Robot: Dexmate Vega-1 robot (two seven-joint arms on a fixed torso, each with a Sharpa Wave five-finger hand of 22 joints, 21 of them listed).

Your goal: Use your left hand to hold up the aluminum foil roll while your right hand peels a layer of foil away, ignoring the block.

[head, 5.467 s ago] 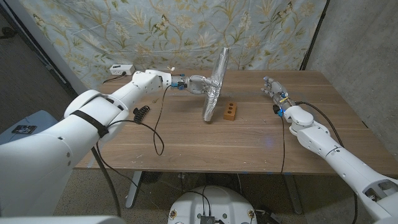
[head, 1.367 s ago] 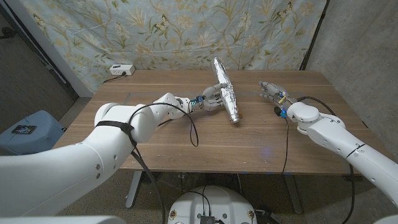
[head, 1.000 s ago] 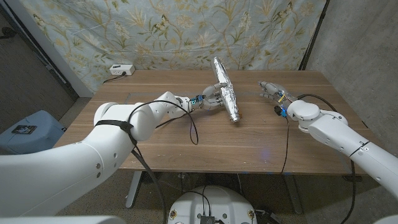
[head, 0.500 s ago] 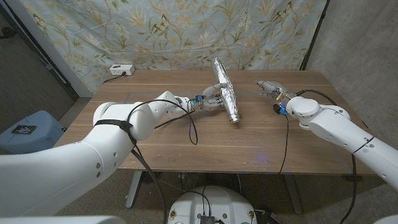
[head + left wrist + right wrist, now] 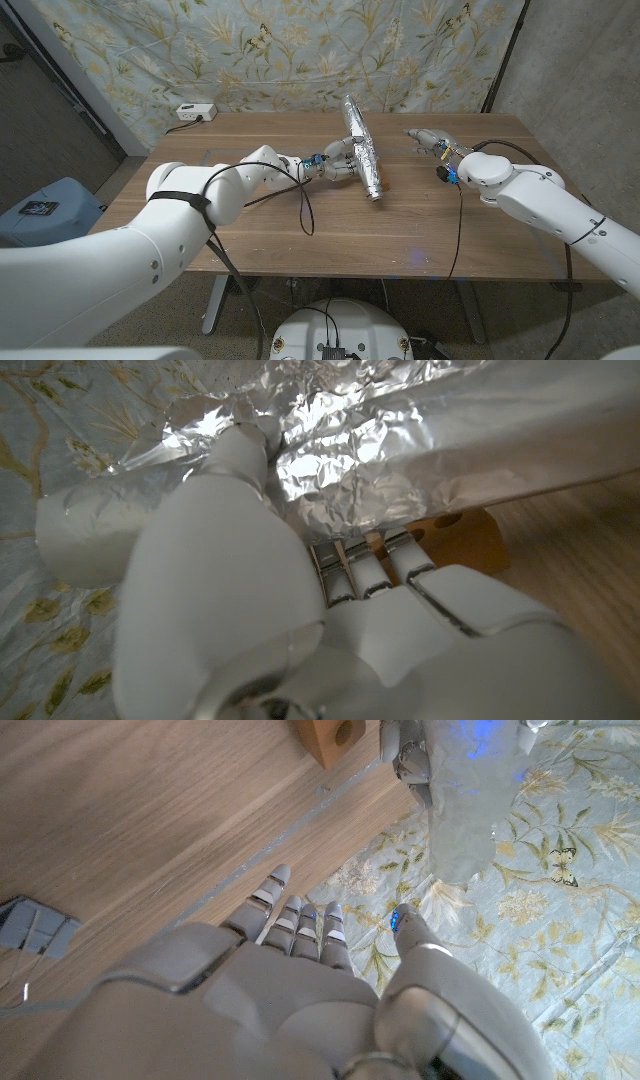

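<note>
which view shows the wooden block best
The right wrist view: the block sits unobstructed on the table, one hole visible, though cut by the frame edge. The left wrist view shows just a part behind the foil roll. In the head view the roll hides part of it.

No text, label, brand, number or sign can be read in any of these views.

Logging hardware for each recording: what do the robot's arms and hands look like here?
Both arms have smooth, rounded, glossy white shells. The left arm wears a black band near the elbow, and a thin black cable loops off its forearm. The right arm has a black cable trailing from the wrist, where a small blue light shows. The left hand and right hand are pale grey, with metallic segmented fingers.
</note>
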